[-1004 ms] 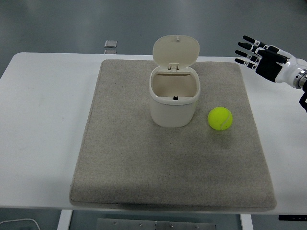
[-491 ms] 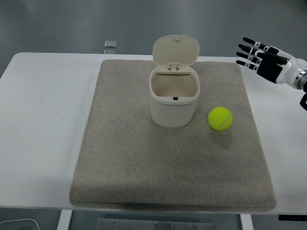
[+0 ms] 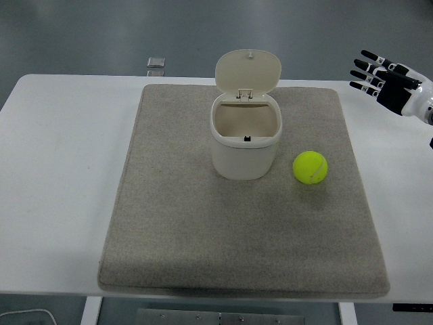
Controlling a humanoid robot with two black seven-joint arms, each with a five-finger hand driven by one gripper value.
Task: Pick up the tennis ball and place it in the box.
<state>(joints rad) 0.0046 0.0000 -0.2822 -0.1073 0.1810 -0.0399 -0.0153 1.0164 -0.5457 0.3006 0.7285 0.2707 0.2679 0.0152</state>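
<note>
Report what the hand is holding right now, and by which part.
Nothing is held. The right hand is open in the air at the right edge, apart from the tennis ball lying on the mat.

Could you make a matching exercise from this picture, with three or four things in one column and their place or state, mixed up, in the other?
Things:
1. yellow-green tennis ball
2. cream plastic box
3. black right hand
4. grey felt mat

Places or states:
A. lid standing open
B. fingers spread, above the table's far right edge
C. on the mat, right of the box
D. flat on the white table

Pairs: 1-C, 2-A, 3-B, 4-D
</note>
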